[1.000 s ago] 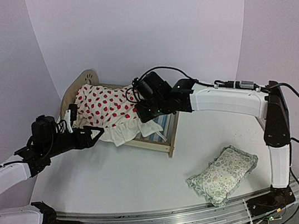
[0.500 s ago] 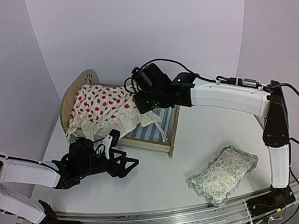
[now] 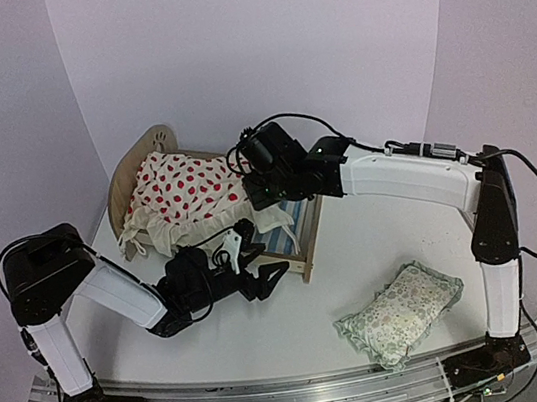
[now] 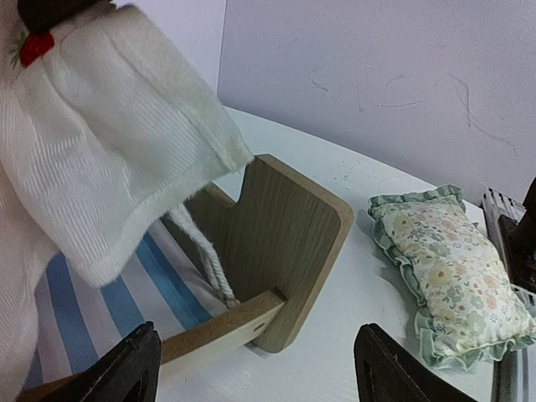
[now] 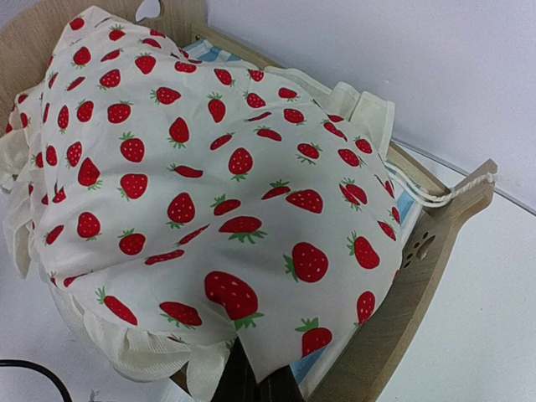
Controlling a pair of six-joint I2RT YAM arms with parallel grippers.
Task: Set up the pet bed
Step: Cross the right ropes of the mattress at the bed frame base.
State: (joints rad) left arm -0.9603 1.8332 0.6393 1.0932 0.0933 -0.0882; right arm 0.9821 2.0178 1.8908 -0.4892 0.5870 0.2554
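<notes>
The pet bed stands left of the table's middle, with its arched headboard at the far left and its footboard at the right end. The cream strawberry-print cushion lies over most of its striped base. My right gripper is above the bed's foot end, shut on the cushion's edge; in the right wrist view the gripper's fingers show at the bottom edge. My left gripper is open and empty, low at the near corner of the footboard. The gripper also shows in the left wrist view.
The small green floral frilled pillow lies on the table at the front right, also in the left wrist view. A white cord hangs from the cushion into the bed. White walls close the back and sides.
</notes>
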